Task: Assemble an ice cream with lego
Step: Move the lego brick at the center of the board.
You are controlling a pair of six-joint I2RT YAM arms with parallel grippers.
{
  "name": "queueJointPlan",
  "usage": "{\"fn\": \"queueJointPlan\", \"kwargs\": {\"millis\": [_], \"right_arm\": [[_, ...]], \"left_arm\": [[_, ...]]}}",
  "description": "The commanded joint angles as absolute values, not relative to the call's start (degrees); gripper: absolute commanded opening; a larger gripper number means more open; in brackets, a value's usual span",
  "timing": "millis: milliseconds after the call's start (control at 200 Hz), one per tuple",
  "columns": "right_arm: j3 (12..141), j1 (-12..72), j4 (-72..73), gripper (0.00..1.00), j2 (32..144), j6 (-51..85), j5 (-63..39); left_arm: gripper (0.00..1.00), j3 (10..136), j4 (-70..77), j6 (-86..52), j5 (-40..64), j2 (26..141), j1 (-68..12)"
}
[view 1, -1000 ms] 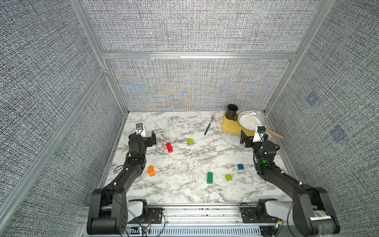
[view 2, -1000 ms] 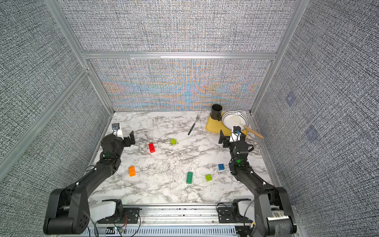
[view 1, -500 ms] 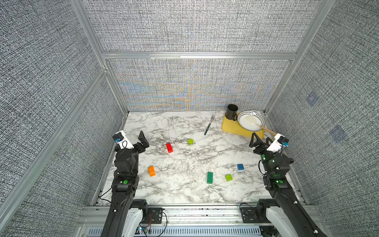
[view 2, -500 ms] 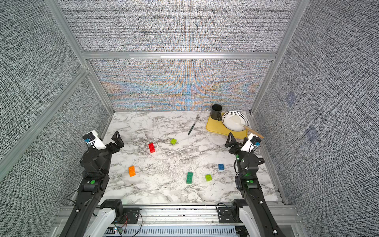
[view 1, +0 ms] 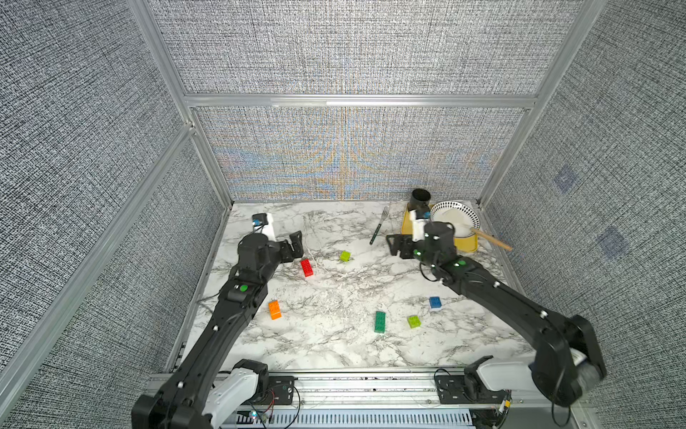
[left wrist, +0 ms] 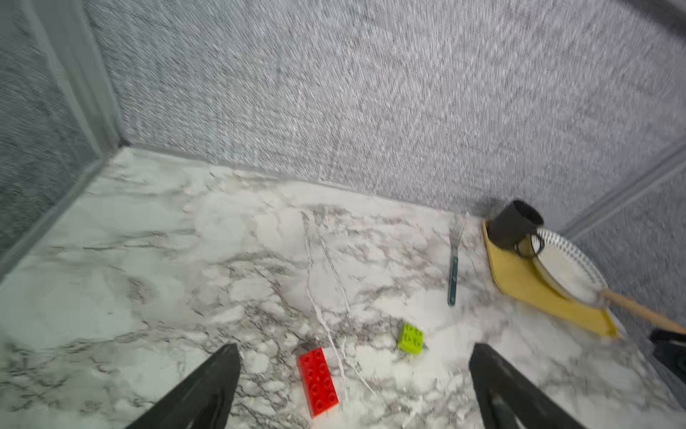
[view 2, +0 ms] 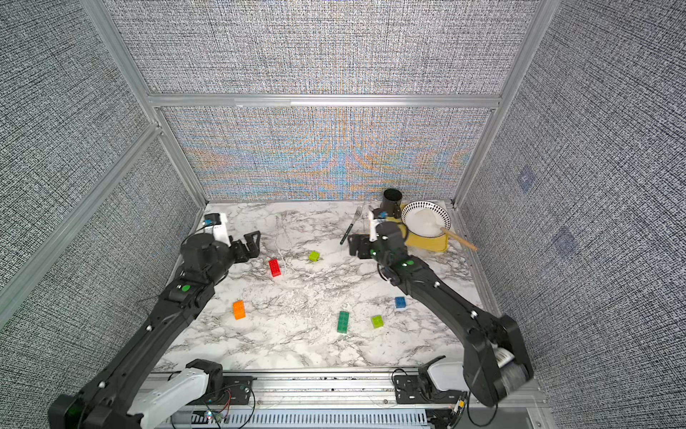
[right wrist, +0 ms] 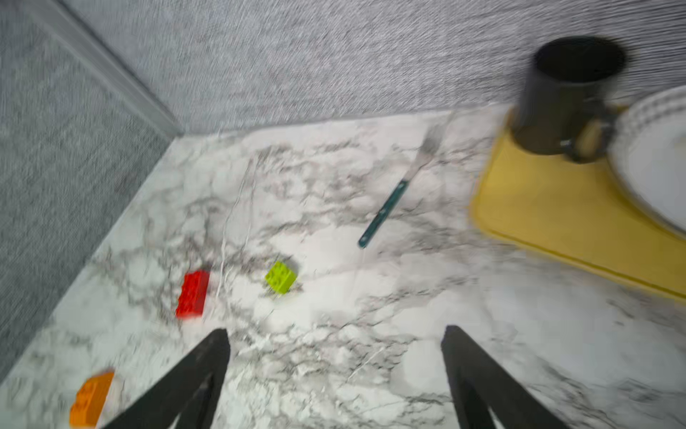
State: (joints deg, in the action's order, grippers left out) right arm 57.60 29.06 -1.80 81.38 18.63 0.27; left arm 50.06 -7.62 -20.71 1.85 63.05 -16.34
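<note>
In a top view: one red brick (view 1: 306, 267), one green brick (view 1: 379, 321), one orange brick (view 1: 274, 309), one blue brick (view 1: 435, 302), two lime bricks (view 1: 345, 255) (view 1: 414, 321). Left gripper (view 1: 296, 245) and right gripper (view 1: 392, 246): jaws wide apart, empty.

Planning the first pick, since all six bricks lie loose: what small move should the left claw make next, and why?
Probably lower the left claw onto the red brick: its jaws stand open and empty, and that brick lies nearest, just ahead of them.

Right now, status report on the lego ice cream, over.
Left gripper open, empty. Right gripper open, empty. Lego bricks scattered, none stacked. Fork lies near right gripper.
</note>
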Motion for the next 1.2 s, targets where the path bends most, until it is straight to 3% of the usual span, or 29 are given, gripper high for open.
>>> {"fn": "queueJointPlan", "kwargs": {"millis": [0,250,495,846,1096,1196], "right_arm": [[59.4,32.6,-8.4,0.91,85.7,13.2,2.6],[51.0,33.1,1.5,0.91,86.3,16.3,9.5],[47.4,24.8,2.5,0.86,85.0,22.7,7.6],[46.3,23.8,4.0,0.85,85.0,23.4,6.0],[46.4,23.7,4.2,0.85,85.4,23.3,5.6],[46.5,23.7,4.2,0.85,85.4,23.3,5.5]], "left_arm": [[1.0,56.5,-20.3,-16.4,9.1,71.4,-18.8],[0.97,78.8,-37.3,-10.3,9.7,96.9,-26.6],[0.86,101.7,-49.8,-9.1,11.5,120.0,-29.3],[0.83,118.5,-58.7,-8.4,6.4,135.3,-32.2],[0.72,125.9,-63.3,-7.9,4.1,141.2,-32.3],[0.62,127.3,-64.1,-7.9,3.8,142.5,-32.3]]}}
